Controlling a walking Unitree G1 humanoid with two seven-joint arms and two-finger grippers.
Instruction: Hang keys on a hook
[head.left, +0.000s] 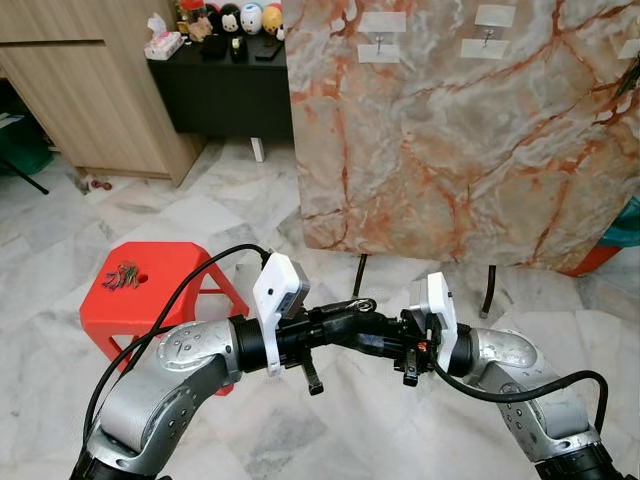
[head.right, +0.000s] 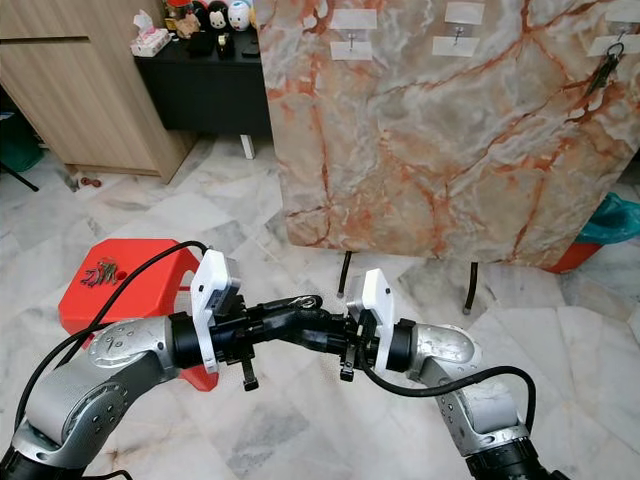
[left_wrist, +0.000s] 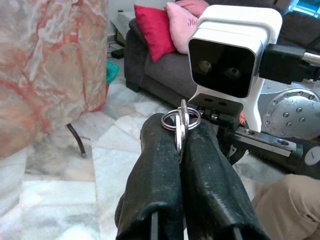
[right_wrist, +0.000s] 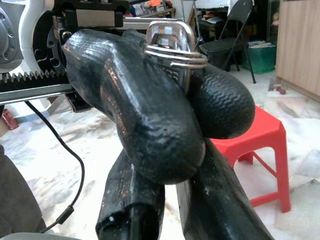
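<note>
Right now my left hand (left_wrist: 181, 137) is pressed together on a key (left_wrist: 182, 131), its two black fingers (left_wrist: 155, 165) pinching the flat metal so that the silver ring (left_wrist: 180, 120) stands up just past the tips. My right hand (head.right: 335, 333) meets it tip to tip in front of my chest; in the right wrist view its own fingers (right_wrist: 130, 210) lie under and against my left fingers, but I cannot tell whether they are together or apart. The ring and key head (right_wrist: 172, 47) sit between the two black fingertips of my left hand there. Both silver arms bend inward so that the hands touch above the marble floor (head.left: 250, 200). To my left, a red stool (head.left: 150, 290) stands on the floor with another bunch of keys (head.left: 122, 276) lying on its seat. Ahead, a large marble-patterned board (head.left: 470, 140) stands on thin dark legs, with small hooks (head.left: 380, 45) on pale patches near its upper edge; in the right eye view one hook at the far right carries something dark (head.right: 605, 65). Beyond the board's left side, a black cabinet (head.left: 225, 90) holds small figurines, beside a wooden cupboard (head.left: 90, 90).
</note>
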